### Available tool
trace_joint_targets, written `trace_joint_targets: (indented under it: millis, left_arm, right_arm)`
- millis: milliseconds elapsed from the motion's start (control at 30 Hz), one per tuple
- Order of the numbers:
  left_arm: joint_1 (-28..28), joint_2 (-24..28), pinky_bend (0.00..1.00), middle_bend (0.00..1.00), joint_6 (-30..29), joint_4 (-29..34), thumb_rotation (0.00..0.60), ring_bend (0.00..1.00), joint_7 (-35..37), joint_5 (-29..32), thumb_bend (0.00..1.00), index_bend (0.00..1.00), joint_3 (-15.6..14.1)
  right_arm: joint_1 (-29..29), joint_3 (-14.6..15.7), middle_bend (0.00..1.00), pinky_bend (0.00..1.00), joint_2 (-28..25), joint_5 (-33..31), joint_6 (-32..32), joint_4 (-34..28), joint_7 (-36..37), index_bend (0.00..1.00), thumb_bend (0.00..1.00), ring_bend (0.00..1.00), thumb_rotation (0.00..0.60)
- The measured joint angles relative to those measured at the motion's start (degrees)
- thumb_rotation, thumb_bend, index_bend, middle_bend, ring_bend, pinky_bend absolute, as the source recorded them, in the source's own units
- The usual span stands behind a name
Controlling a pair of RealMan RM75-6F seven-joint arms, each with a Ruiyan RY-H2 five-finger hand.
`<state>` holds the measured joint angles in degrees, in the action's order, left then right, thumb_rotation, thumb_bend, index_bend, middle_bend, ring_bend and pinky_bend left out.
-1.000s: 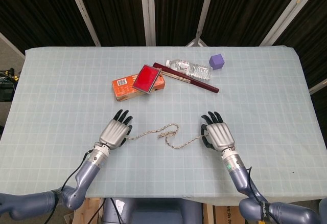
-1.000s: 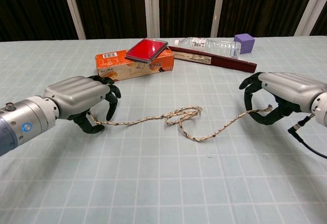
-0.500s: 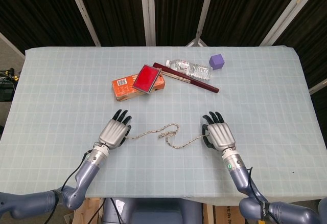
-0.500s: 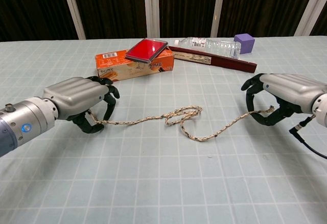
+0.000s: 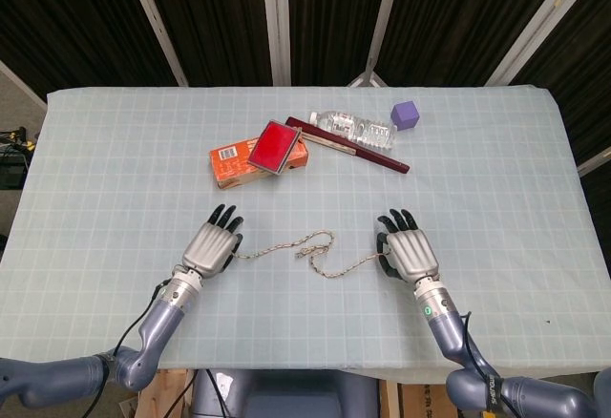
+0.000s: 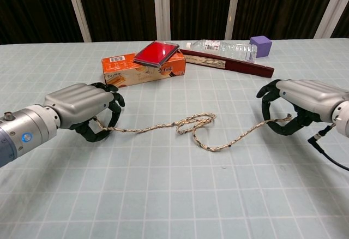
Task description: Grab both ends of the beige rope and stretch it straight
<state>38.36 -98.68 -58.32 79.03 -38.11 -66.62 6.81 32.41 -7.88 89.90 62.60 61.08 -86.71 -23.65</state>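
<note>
- gripping the beige rope (image 6: 196, 127) at both ends: left hand (image 6: 82, 109) at middle left of the chest view is curling its fingers (image 6: 112, 108) over one end, right hand (image 6: 297, 101) at middle right is curling over the other.
- whether either grip is actually pinching tight, i cannot tell; fingers are partly closed with the rope running under them, contact hidden by the palms.
- rope is lying on the table (image 5: 115, 151) across the lower middle of the head view, sagging with a loop and a kink at centre between the hands.
- doing it well, my read: firming both grips first, then pulling the hands apart toward frame left and right at equal rate, low over the cloth.
- watching the centre loop; it looks like it could snag into a knot if pulled fast.
- orange box (image 5: 234, 163), red case (image 5: 273, 146), bottle (image 5: 355, 128) and purple cube (image 5: 405, 114) are sitting in the upper middle, well apart from the rope, so no clearance issue.
</note>
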Motion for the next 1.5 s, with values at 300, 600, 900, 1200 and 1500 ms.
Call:
trace_joint_targets:
  millis: [300, 600, 900, 1200, 1500]
  left_arm:
    - [0.01, 0.51, 0.03, 0.19, -0.67, 0.08, 0.6, 0.02, -0.07, 0.14, 0.64, 0.63, -0.16]
    - [0.03, 2.04, 0.03, 0.2, -1.87, 1.62, 0.6, 0.03, -0.33, -0.43, 0.67, 0.67, -0.09]
    - [-1.08, 6.19, 0.03, 0.2, -3.77, 5.38, 0.6, 0.03, 0.06, -1.6, 0.67, 0.69, -0.8]
    - [-3.8, 11.21, 0.03, 0.2, -6.47, 8.65, 0.6, 0.03, 2.24, -2.54, 0.67, 0.69, -2.15]
    - [-6.29, 15.4, 0.03, 0.21, -8.34, 10.06, 0.6, 0.03, 5.18, -3.48, 0.67, 0.69, -3.29]
  right_arm:
    - [-0.03, 0.08, 0.2, 0.0, -0.04, -0.06, 0.02, -0.03, -0.12, 0.58, 0.5, 0.0, 0.6]
    - [-0.17, -0.03, 0.2, 0.0, -0.77, -0.03, 0.35, -0.27, -0.21, 0.58, 0.5, 0.0, 0.6]
    - [-0.61, -0.14, 0.2, 0.0, -3.43, 0.34, 1.05, -1.41, -0.4, 0.59, 0.5, 0.0, 0.6]
    - [-1.66, 0.42, 0.2, 0.0, -7.14, 0.53, 1.77, -2.41, -0.87, 0.59, 0.5, 0.0, 0.6]
    - [-2.44, 0.39, 0.2, 0.0, -9.54, -1.65, 1.54, -0.8, -1.36, 0.59, 0.5, 0.0, 0.6]
